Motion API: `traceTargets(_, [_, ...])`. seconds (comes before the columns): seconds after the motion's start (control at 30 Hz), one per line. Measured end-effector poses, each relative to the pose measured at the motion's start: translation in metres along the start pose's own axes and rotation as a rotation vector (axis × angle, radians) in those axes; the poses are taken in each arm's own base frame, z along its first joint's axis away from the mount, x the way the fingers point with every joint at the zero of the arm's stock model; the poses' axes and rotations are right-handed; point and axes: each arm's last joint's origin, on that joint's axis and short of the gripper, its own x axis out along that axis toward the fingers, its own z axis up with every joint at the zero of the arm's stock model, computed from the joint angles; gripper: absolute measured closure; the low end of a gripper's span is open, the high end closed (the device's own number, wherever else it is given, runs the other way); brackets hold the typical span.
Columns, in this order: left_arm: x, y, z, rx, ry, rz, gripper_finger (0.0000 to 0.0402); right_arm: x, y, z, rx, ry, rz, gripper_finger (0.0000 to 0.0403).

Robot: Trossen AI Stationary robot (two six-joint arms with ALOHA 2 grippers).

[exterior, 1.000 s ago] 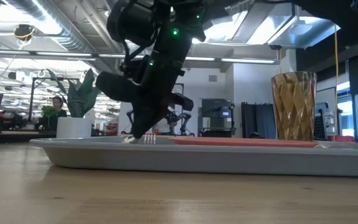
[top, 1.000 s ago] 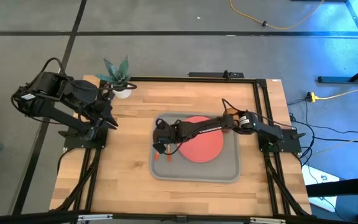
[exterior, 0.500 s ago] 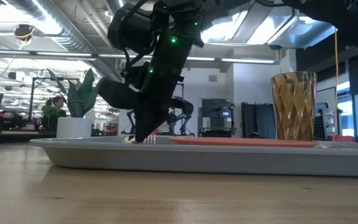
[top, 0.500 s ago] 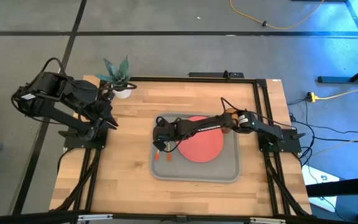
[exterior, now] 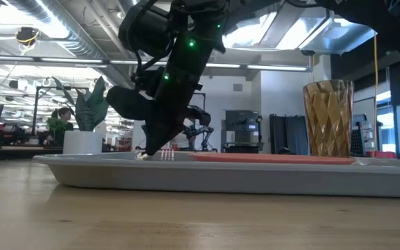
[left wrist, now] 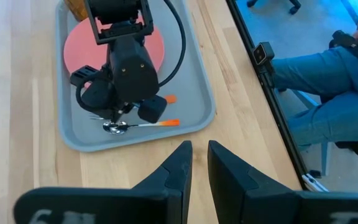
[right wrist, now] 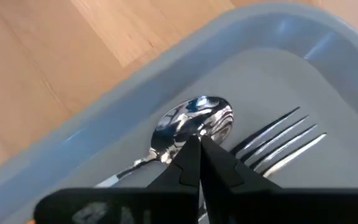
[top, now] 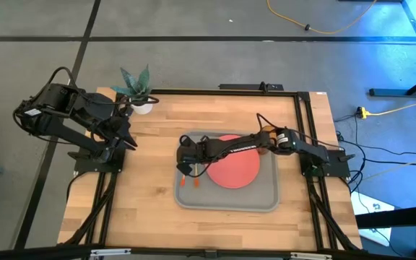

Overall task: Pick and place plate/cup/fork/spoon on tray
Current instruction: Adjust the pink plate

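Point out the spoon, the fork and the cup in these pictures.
spoon (right wrist: 197, 121): right wrist view, on its shiny rounded bowl.
fork (right wrist: 284, 146): right wrist view, on the silver tines.
cup (exterior: 328, 118): low view, on its amber faceted wall.

Small white lettering on the right arm in the high view.

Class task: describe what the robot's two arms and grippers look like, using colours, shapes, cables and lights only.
Both arms are dark, jointed and boxy. The right arm carries a looping black cable, and green lights glow on it in the low view. The left gripper has two dark, wedge-shaped fingers; the right gripper ends in dark fingers tapering to a point.
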Motion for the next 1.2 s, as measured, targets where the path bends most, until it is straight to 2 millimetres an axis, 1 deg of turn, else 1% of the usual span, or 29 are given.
traceTargets(0.1, [0.0, 0.0, 0.0, 0.0, 0.0, 0.0, 0.0356, -0.008, 0.006, 0.003, -0.045, -0.013, 0.01, 0.0397])
traceTargets(0.2, [0.0, 0.0, 0.0, 0.001, 0.0, 0.0, 0.0356, -0.024, 0.016, 0.005, -0.104, -0.036, 0.025, 0.0397])
traceTargets(0.33, [0.0, 0.0, 0.0, 0.001, 0.0, 0.003, 0.0356, -0.057, 0.027, 0.007, -0.199, -0.064, -0.023, 0.0397])
traceTargets(0.5, [0.005, 0.001, -0.001, 0.013, 0.014, 0.011, 0.0356, -0.106, 0.029, 0.008, -0.264, -0.081, -0.179, 0.0397])
traceTargets(0.63, [0.016, 0.003, -0.004, 0.027, 0.012, 0.021, 0.0356, -0.141, 0.024, 0.001, -0.276, -0.057, -0.295, 0.0397])
traceTargets(0.8, [0.037, 0.006, -0.009, 0.054, 0.013, 0.02, 0.0356, -0.185, 0.017, -0.017, -0.258, -0.045, -0.398, 0.0397])
traceTargets(0.87, [0.042, 0.007, -0.012, 0.055, 0.01, 0.021, 0.0356, -0.202, 0.02, -0.023, -0.232, -0.09, -0.377, 0.0397])
traceTargets(0.97, [0.052, 0.008, -0.012, 0.066, -0.024, 0.021, 0.0356, -0.228, 0.023, -0.032, -0.264, -0.126, -0.326, 0.0397])
traceTargets(1.03, [0.057, 0.009, -0.014, 0.081, -0.036, 0.014, 0.0356, -0.245, 0.023, -0.037, -0.253, -0.165, -0.312, 0.0397])
traceTargets(1.13, [0.063, 0.009, -0.012, 0.095, -0.106, -0.004, 0.0356, -0.269, 0.022, -0.042, -0.258, -0.224, -0.28, 0.0397])
traceTargets(1.2, [0.068, 0.01, -0.014, 0.097, -0.114, -0.003, 0.0356, -0.282, 0.02, -0.044, -0.256, -0.252, -0.26, 0.0397])
